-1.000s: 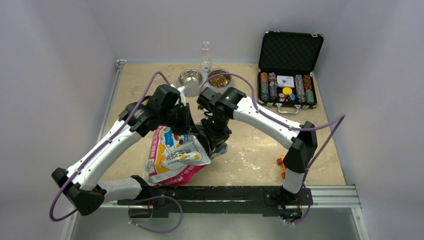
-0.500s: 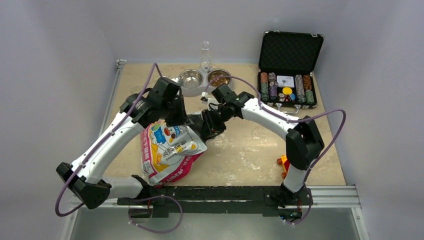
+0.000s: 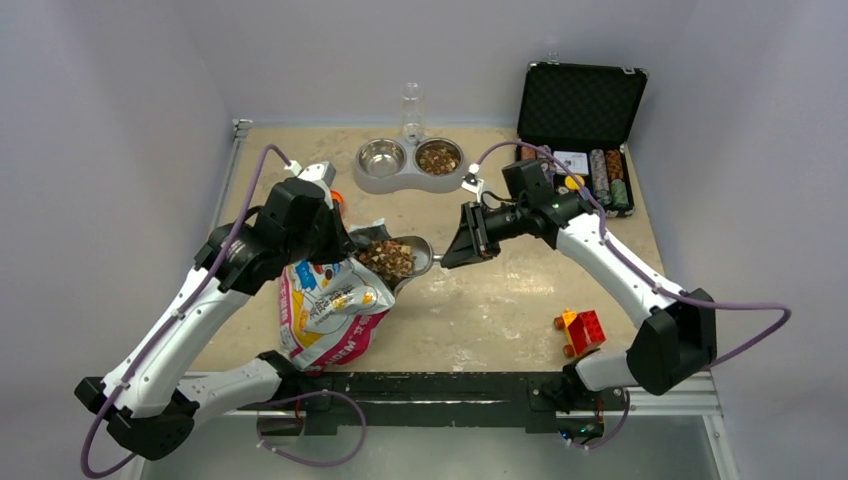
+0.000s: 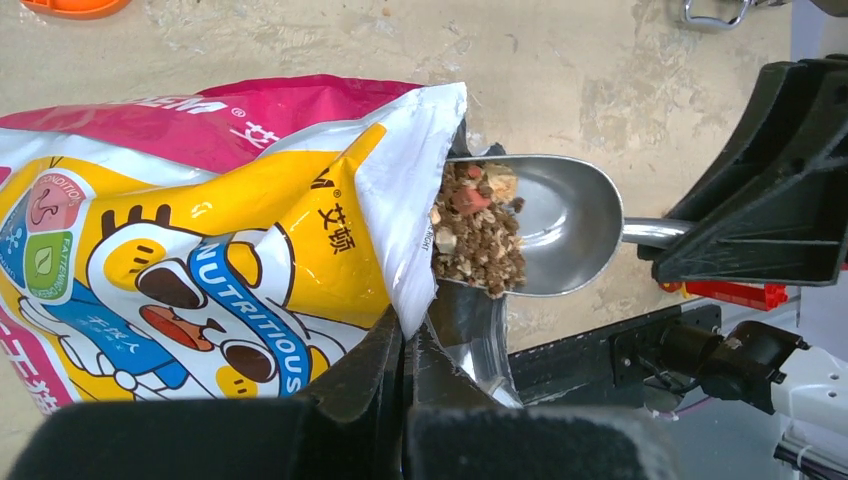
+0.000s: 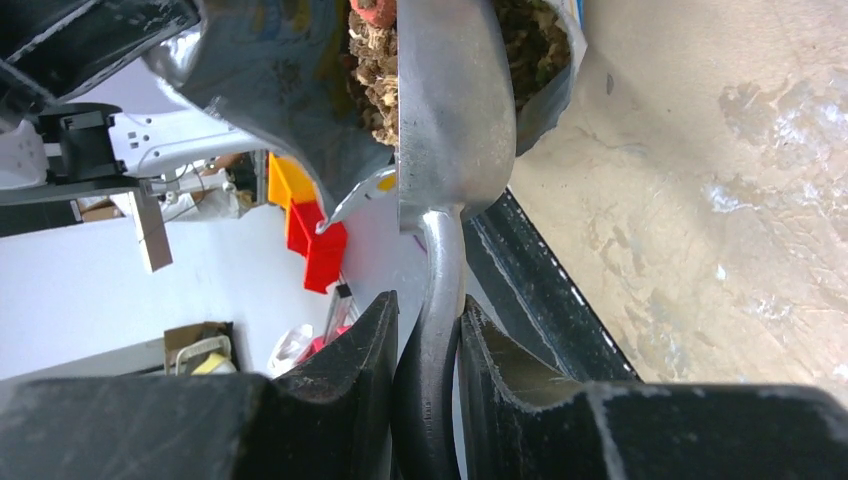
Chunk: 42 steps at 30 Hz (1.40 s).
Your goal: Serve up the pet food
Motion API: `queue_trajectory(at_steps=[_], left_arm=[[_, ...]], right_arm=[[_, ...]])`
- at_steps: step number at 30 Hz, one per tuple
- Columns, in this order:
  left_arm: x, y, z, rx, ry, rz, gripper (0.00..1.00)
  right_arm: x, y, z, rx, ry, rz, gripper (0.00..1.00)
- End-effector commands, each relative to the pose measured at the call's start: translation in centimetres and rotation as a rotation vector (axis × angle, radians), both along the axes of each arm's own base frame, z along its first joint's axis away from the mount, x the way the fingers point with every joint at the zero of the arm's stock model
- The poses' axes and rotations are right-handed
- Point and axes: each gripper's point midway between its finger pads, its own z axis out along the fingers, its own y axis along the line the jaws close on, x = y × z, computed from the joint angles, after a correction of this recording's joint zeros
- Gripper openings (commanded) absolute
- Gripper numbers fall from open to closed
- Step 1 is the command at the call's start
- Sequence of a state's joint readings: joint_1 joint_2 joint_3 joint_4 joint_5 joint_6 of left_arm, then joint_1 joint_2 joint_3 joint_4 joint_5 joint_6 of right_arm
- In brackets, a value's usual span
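Scoop's loaded, nothing served yet

Right gripper (image 5: 428,312) clamped on the scoop (image 4: 560,225) handle, left gripper (image 4: 405,345) pinching the bag (image 4: 200,230) edge. Pet food (image 4: 478,235) sits heaped in the scoop at the bag's mouth (feeder (image 3: 408,182) already holds some), so carrying and tipping are left.

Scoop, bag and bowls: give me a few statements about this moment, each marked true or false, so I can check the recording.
1. The scoop carries kibble. True.
2. The left gripper holds the scoop's handle. False: the right gripper is shut on the handle; the left pinches the bag at its mouth.
3. Both bowls are empty. False: the bowl nearer the case holds kibble; the other bowl is empty.
4. The case stands open. True.
5. The scoop hangs over the bowls. False: it is at the bag's mouth.
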State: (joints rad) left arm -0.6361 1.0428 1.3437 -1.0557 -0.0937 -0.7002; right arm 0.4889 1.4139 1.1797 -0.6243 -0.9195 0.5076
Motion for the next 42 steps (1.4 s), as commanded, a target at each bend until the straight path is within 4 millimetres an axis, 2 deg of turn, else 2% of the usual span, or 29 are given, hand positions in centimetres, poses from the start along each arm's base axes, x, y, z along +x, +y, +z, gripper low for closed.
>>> queue_trajectory(at_steps=[1,3,7,12,14,15,17,18,20,22,23,25,26,27,30,31,33,34,36,42], left_arm=[[0.2,0.1,1.0,-0.050,-0.062,0.028,0.00],[0.2,-0.4,0.9,-0.082,-0.051,0.025,0.00],[0.0,-1.9,0.8,-0.156,-0.014,0.005,0.00],[-0.4,-2.7,0.8,-0.203,0.004,-0.011,0.00],[-0.4,-2.6,1.2,-0.205,-0.004,-0.009,0.00],[-0.4,-2.4,1.4,-0.201,-0.009,-0.003,0.00],[-0.5,-2.2,2.0,-0.205,-0.023,-0.003,0.00],[-0.3,-1.8,2.2,-0.197,-0.038,0.019,0.00],[-0.3,-1.6,2.6,-0.203,-0.052,0.030,0.00],[-0.4,-1.4,2.8,-0.207,-0.060,0.032,0.00],[-0.4,-1.3,2.9,-0.205,-0.063,0.033,0.00],[-0.5,-0.8,2.7,-0.188,-0.061,0.048,0.00],[-0.6,-0.6,2.7,-0.180,-0.063,0.056,0.00],[-0.6,-0.3,2.7,-0.175,-0.065,0.064,0.00],[-0.8,0.2,2.7,-0.174,-0.072,0.085,0.00],[-0.8,0.2,2.7,-0.176,-0.076,0.085,0.00],[-0.7,0.2,2.7,-0.176,-0.083,0.082,0.00],[-0.6,0.2,2.7,-0.172,-0.083,0.084,0.00],[-0.5,0.2,2.7,-0.164,-0.076,0.090,0.00],[-0.4,0.6,2.8,-0.165,-0.081,0.119,0.00]], right_arm=[[-0.4,-0.3,1.3,0.034,-0.013,0.015,0.00],[-0.4,-0.2,0.8,0.033,0.023,-0.002,0.00],[0.1,0.8,1.8,0.053,0.035,-0.038,0.00],[-1.9,4.8,2.3,0.096,0.130,0.071,0.00],[-2.6,5.8,3.7,0.181,0.185,0.121,0.00],[-2.6,5.7,4.5,0.214,0.187,0.124,0.00],[-1.5,4.2,5.2,0.243,0.176,0.070,0.00],[-0.7,2.7,4.9,0.247,0.182,0.027,0.00],[-0.3,1.0,3.5,0.239,0.232,-0.010,0.00],[-0.4,1.5,2.4,0.215,0.261,-0.008,0.00],[-0.6,2.7,2.4,0.208,0.272,0.014,0.00],[-1.5,5.3,3.4,0.210,0.288,0.094,0.00],[-1.8,5.7,3.9,0.208,0.287,0.121,0.00],[-1.8,5.3,4.0,0.201,0.276,0.116,0.00],[-1.0,1.3,2.6,0.205,0.248,0.033,0.00],[-1.0,0.8,2.3,0.214,0.248,0.019,0.00],[-0.5,1.3,2.1,0.216,0.238,0.031,0.00],[-0.1,2.2,3.0,0.229,0.213,0.059,0.00],[0.2,2.8,2.9,0.206,0.205,0.079,0.00],[-0.3,1.0,2.6,0.205,0.189,0.071,0.00]])
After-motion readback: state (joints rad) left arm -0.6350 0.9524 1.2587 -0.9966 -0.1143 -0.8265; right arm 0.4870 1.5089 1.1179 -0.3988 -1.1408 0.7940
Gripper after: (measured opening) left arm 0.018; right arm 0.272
